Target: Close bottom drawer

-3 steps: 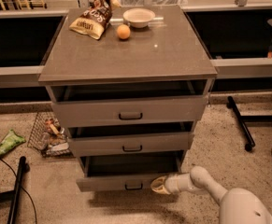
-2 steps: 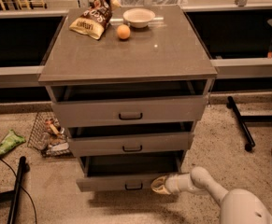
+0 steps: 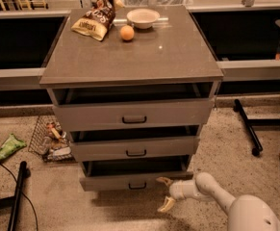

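Note:
The bottom drawer [image 3: 125, 181] is the lowest and narrowest of three grey wood-grain fronts, with a small dark slot handle [image 3: 137, 186]. It stands pulled out partway, its dark inside showing above the front. My gripper [image 3: 165, 192] is open just in front of the drawer's right end, near floor level. One cream fingertip [image 3: 162, 180] is close against the drawer front and the other [image 3: 166, 204] hangs lower, towards the floor. The white arm [image 3: 211, 191] reaches in from the lower right.
The middle drawer [image 3: 134, 148] and top drawer [image 3: 132, 114] also stand slightly open. On the cabinet top [image 3: 130, 57] lie a snack bag [image 3: 95, 20], an orange [image 3: 127, 32] and a white bowl [image 3: 143, 18]. A wire basket [image 3: 50, 138], a green packet [image 3: 7, 147] and black stand legs [image 3: 248, 126] are on the floor.
The view of the cabinet has stayed the same. My gripper's fingers have spread apart at the right end of the bottom drawer. The drawer stays out, but a little less than before.

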Robot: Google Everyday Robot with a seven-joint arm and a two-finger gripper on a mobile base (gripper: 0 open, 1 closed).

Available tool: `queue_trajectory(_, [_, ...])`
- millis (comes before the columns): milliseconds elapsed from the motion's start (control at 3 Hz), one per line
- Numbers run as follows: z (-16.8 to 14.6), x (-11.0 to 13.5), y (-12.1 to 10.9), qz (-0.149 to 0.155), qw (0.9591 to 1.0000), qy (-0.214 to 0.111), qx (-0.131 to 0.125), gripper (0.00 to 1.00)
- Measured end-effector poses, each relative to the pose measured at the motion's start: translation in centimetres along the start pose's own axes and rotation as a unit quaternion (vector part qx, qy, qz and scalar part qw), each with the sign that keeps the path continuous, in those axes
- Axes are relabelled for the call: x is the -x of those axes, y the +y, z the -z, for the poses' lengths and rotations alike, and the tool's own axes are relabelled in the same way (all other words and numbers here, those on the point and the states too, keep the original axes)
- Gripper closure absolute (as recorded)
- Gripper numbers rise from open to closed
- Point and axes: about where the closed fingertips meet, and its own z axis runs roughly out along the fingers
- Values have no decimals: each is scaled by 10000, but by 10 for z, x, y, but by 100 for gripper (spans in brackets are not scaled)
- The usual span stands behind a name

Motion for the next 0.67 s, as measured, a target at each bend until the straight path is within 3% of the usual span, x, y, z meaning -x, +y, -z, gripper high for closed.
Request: queue_trajectory(667, [-7, 1, 3, -55, 9999, -7, 117, 0])
